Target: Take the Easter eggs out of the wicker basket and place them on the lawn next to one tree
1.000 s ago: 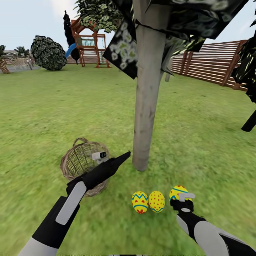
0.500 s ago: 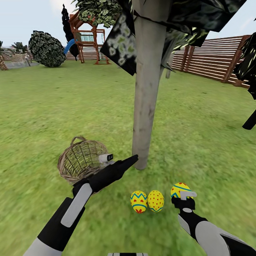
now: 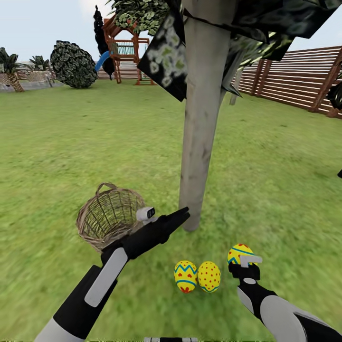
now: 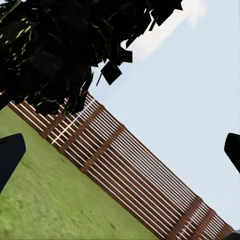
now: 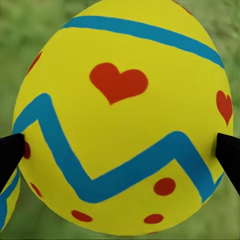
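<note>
The pale tree (image 3: 202,128) trunk rises from the lawn (image 3: 71,142) in the middle of the head view. Left of its base, the wicker basket (image 3: 108,216) tilts toward me, and no egg shows in it. Two Easter eggs lie side by side on the grass in front of the trunk, one zigzag-banded (image 3: 185,276) and one red-dotted (image 3: 209,276). Just right of them, my right gripper (image 3: 241,256) is shut on the third egg (image 3: 239,251) (image 5: 120,115), a fingertip (image 5: 10,152) on each flank. My left gripper (image 3: 183,216) (image 4: 120,152) is open and holds nothing beside the trunk base.
A brown slat fence (image 3: 294,80) (image 4: 130,165) runs along the right side. A play frame (image 3: 124,52) and a dark round bush (image 3: 73,64) stand far back left. Dark leaf sheets (image 3: 166,57) hang around the upper trunk. Open grass stretches left and right of the tree.
The camera has shifted a little. My left gripper has reached further right, closer to the trunk base. The right gripper and its egg have stayed put beside the two lying eggs.
</note>
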### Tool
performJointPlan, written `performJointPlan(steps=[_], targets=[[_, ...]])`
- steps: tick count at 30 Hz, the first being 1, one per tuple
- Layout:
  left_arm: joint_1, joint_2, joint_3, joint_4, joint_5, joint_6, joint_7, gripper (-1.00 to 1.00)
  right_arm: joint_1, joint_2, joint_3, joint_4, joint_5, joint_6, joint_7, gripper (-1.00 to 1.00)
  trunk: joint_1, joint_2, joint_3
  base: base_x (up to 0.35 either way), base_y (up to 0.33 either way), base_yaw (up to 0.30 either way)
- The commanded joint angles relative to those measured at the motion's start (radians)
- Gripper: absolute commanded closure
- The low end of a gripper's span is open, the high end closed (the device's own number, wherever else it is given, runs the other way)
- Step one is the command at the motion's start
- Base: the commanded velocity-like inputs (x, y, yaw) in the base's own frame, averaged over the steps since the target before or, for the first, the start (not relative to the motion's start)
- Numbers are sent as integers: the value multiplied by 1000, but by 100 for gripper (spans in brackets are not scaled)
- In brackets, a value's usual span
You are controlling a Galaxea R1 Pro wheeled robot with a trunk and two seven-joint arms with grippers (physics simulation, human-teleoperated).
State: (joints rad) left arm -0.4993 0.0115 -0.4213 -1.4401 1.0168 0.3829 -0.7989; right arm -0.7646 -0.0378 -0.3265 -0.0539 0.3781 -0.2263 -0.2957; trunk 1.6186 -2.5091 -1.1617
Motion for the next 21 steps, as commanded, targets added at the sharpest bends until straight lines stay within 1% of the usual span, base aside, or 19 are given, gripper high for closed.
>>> performJointPlan(steps=[1, 6, 11, 21], targets=[[-1, 1, -3, 0, 11, 8, 1, -100, -1, 1, -8, 2, 10, -4, -4, 100, 0, -1, -5, 0, 0, 2], [-1, -1, -5, 0, 9, 8, 1, -100, -1, 1, -8, 3, 10, -2, -3, 100, 2, -2, -24, 0, 0, 0], [-1, -1, -15, 0, 6, 8, 2, -100, 0, 1, -8, 5, 11, 1, -3, 100, 5, -3, -43, 0, 0, 0], [-1, -1, -16, 0, 6, 8, 7, -100, -1, 4, -7, 5, 12, 3, -2, 100, 9, -5, -82, 0, 0, 0]])
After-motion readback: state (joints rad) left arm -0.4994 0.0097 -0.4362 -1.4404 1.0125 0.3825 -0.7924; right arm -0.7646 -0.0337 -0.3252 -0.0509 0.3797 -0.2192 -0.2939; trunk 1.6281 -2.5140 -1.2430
